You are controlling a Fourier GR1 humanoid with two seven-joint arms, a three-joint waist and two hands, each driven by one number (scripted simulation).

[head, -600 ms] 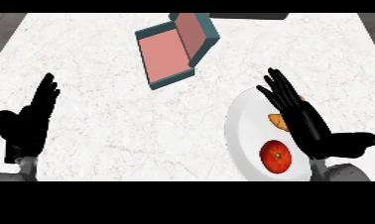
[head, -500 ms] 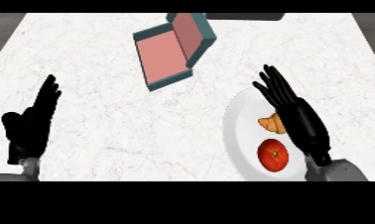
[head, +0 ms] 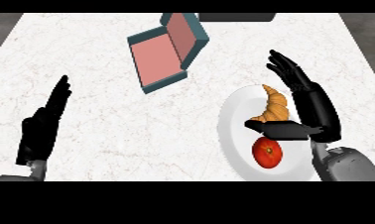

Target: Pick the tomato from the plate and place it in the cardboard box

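One tomato (head: 268, 152) and one croissant (head: 274, 105) share the plate (head: 234, 134) — right robot hand (head: 311, 111) above, fingers close together.

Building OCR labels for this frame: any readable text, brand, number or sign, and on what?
None. No word, number, brand or sign shows on anything here.
Cardboard box: plain teal outside, plain pink inside, no print.
Plate: plain white.
Tomato and croissant: no sticker or label.
Dark object at the counter's far edge: blank as far as it shows.
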